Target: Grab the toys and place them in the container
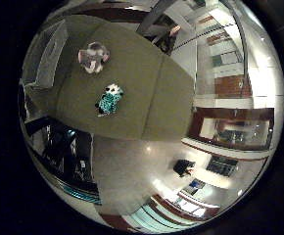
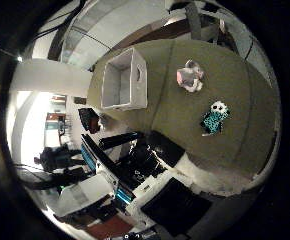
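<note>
Two toys are lying on the olive-green tabletop (image 2: 245, 90), both outside the container. The teal spotted toy (image 2: 214, 119) with a white head is resting on its back near the middle of the surface. The pink-and-grey plush toy (image 2: 190, 77) is sitting a short way from it, on the side nearer the container. The two toys are near each other but not touching, so each can likely be gripped without disturbing the other.

The white container (image 2: 141, 75) is standing upright at one end of the tabletop with its open top facing up. No toy is showing in the part of its interior that is visible. It is placed well apart from both toys, which leaves an unobstructed carrying path across the surface.

The robot hand is not showing in either palm view, so its fingers cannot be judged as open or closed. Both toys are appearing small, and most of the tabletop is fitting inside the views. This suggests the palm is being held high above the surface, well apart from the toys and holding nothing.

The task appears to be at its start. The next move is calling for a descent toward one toy. The soft plush bodies will probably compress under grip.
</note>
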Action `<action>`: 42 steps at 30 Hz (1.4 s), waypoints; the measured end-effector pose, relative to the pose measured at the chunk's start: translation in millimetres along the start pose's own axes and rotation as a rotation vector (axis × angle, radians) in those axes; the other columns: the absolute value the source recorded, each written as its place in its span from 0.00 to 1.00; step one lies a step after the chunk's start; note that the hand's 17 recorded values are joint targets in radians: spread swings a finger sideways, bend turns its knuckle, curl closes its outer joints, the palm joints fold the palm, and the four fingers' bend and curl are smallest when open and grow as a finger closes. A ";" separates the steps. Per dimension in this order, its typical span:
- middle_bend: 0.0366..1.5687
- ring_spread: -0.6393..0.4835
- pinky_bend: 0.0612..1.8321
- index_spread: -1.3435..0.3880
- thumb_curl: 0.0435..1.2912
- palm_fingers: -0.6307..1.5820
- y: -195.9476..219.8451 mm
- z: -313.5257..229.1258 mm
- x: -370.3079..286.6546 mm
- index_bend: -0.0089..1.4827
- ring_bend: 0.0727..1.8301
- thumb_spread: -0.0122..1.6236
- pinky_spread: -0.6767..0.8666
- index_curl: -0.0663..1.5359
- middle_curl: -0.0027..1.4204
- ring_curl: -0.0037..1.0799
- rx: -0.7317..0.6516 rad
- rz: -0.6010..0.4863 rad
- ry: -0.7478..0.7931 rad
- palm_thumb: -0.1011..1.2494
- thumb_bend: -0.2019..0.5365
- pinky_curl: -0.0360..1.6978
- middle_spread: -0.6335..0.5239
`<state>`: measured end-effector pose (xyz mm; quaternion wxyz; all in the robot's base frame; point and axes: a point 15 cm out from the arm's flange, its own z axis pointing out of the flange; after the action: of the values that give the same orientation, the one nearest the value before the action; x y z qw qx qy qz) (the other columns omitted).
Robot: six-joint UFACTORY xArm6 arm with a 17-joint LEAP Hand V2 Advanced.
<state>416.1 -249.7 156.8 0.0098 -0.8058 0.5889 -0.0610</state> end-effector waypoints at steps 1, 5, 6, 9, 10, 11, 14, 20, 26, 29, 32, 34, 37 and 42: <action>0.12 0.62 0.34 0.55 0.20 0.40 -4.2 3.6 -0.8 0.11 0.15 0.65 0.62 0.22 0.25 0.24 -0.003 -0.001 -0.005 0.46 0.24 0.02 0.48; 0.11 0.63 0.36 0.56 0.20 0.38 -20.1 28.6 -11.6 0.11 0.17 0.65 0.62 0.21 0.25 0.24 -0.023 -0.027 -0.032 0.44 0.24 0.02 0.51; 0.12 0.63 0.36 0.56 0.20 0.38 -22.9 34.7 -14.9 0.11 0.17 0.65 0.62 0.21 0.25 0.24 -0.027 -0.035 -0.038 0.44 0.24 0.02 0.51; 0.12 0.64 0.37 0.56 0.20 0.37 -32.4 59.2 -25.4 0.11 0.17 0.65 0.62 0.21 0.25 0.24 -0.041 -0.058 -0.056 0.44 0.24 0.02 0.51; 0.12 0.64 0.38 0.56 0.20 0.37 -35.8 68.1 -29.0 0.11 0.17 0.65 0.62 0.21 0.25 0.24 -0.044 -0.063 -0.059 0.44 0.24 0.02 0.51; 0.12 0.64 0.38 0.56 0.20 0.37 -38.2 76.6 -31.4 0.11 0.18 0.65 0.63 0.21 0.25 0.24 -0.046 -0.064 -0.061 0.44 0.24 0.02 0.52; 0.12 0.65 0.38 0.56 0.20 0.36 -48.8 101.4 -34.2 0.11 0.17 0.64 0.62 0.21 0.25 0.24 -0.047 -0.069 -0.064 0.44 0.24 0.02 0.52; 0.11 0.67 0.38 0.56 0.20 0.34 -72.3 147.6 -24.1 0.11 0.17 0.64 0.62 0.21 0.25 0.24 -0.053 -0.055 -0.070 0.43 0.24 0.02 0.54; 0.10 0.68 0.38 0.56 0.20 0.34 -99.8 180.9 -6.5 0.12 0.17 0.65 0.62 0.22 0.24 0.23 -0.046 -0.051 -0.063 0.44 0.24 0.02 0.55; 0.10 0.69 0.37 0.56 0.20 0.32 -108.3 198.3 -6.0 0.12 0.16 0.65 0.62 0.22 0.24 0.23 -0.051 -0.059 -0.067 0.44 0.24 0.02 0.55; 0.10 0.70 0.36 0.56 0.20 0.32 -118.0 208.5 -2.8 0.12 0.15 0.65 0.62 0.22 0.24 0.23 -0.047 -0.069 -0.061 0.44 0.24 0.03 0.55; 0.10 0.70 0.35 0.56 0.20 0.32 -130.6 214.7 -2.6 0.12 0.15 0.65 0.61 0.22 0.24 0.23 -0.040 -0.086 -0.054 0.44 0.24 0.03 0.55; 0.10 0.71 0.34 0.55 0.20 0.31 -141.2 225.3 -7.5 0.12 0.14 0.65 0.62 0.22 0.23 0.23 -0.042 -0.112 -0.051 0.44 0.24 0.04 0.56; 0.10 0.71 0.31 0.55 0.20 0.30 -146.7 242.2 -14.0 0.12 0.13 0.64 0.62 0.23 0.23 0.23 -0.059 -0.135 -0.046 0.45 0.24 0.04 0.56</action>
<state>577.6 -205.1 -71.9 -0.0046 -0.8449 0.5344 -0.0258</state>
